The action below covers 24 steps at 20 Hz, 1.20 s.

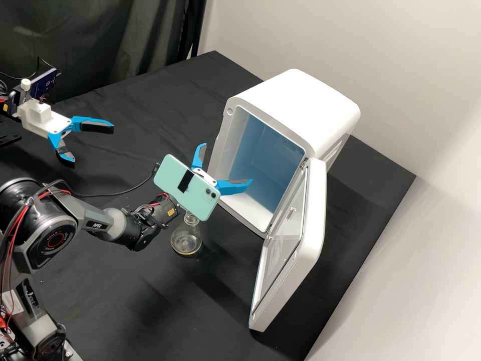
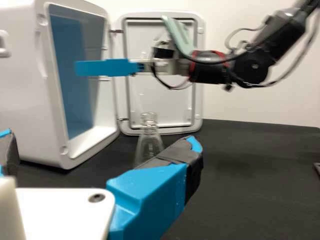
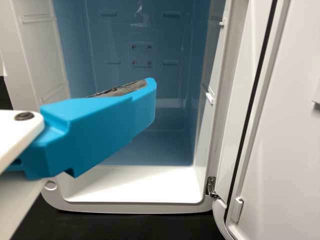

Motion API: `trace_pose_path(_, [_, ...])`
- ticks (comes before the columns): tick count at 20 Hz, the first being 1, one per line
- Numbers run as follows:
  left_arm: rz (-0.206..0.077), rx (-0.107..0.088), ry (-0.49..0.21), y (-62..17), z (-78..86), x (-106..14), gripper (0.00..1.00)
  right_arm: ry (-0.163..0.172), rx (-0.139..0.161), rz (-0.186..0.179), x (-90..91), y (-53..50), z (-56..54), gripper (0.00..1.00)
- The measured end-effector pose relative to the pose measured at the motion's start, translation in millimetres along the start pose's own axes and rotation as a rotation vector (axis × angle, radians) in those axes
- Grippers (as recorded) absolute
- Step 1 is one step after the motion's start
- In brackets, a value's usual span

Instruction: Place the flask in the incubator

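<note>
A clear glass flask [image 1: 186,235] stands upright on the black bench, left of the incubator's open front. In the left wrist view the flask [image 2: 148,142] stands before the open door. The white incubator [image 1: 300,108] has a blue inside [image 3: 150,75] with nothing in it, and its door [image 1: 288,235] is swung wide open. My right gripper [image 1: 225,164] hangs open and empty at the mouth of the incubator, above and just beyond the flask. My left gripper [image 1: 90,144] is open and empty at the far left of the bench, well away from the flask.
A mint-green camera [image 1: 186,186] sits on the right arm's wrist, over the flask. A black cable [image 1: 120,189] trails across the bench toward that arm. The open door [image 2: 160,75] stands to the right of the flask. A white wall runs along the bench's right edge.
</note>
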<state>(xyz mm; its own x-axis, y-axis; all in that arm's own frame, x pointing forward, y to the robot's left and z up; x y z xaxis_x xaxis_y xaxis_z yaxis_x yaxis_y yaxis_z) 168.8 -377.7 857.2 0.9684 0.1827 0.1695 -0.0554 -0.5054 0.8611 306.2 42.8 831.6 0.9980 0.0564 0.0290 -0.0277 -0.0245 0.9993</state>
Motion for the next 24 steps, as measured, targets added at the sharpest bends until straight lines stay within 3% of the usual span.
trace_pose_path(6, [-0.002,0.002,-0.051,-1.2,10.3,-1.4,1.0,0.0,0.002,0.0,0.0,0.0,0.0,1.0])
trace_pose_path(10, [-0.022,-0.004,-0.108,-5.8,21.6,-3.0,1.0,0.0,0.002,0.0,0.0,0.0,0.0,1.0])
trace_pose_path(14, [-0.023,-0.015,-0.104,-6.9,22.9,-3.6,1.0,0.014,0.001,0.012,-5.6,-2.1,1.8,1.0])
trace_pose_path(17, [-0.021,-0.018,-0.098,-6.7,22.4,-3.6,1.0,0.023,0.001,0.019,-16.6,-4.4,3.7,1.0])
trace_pose_path(22, [-0.021,-0.018,-0.098,-6.7,22.4,-3.6,1.0,0.044,-0.004,0.095,-45.3,4.0,10.1,1.0])
trace_pose_path(24, [-0.021,-0.018,-0.098,-6.7,22.4,-3.6,1.0,0.038,-0.01,0.103,-58.2,5.6,12.8,1.0])
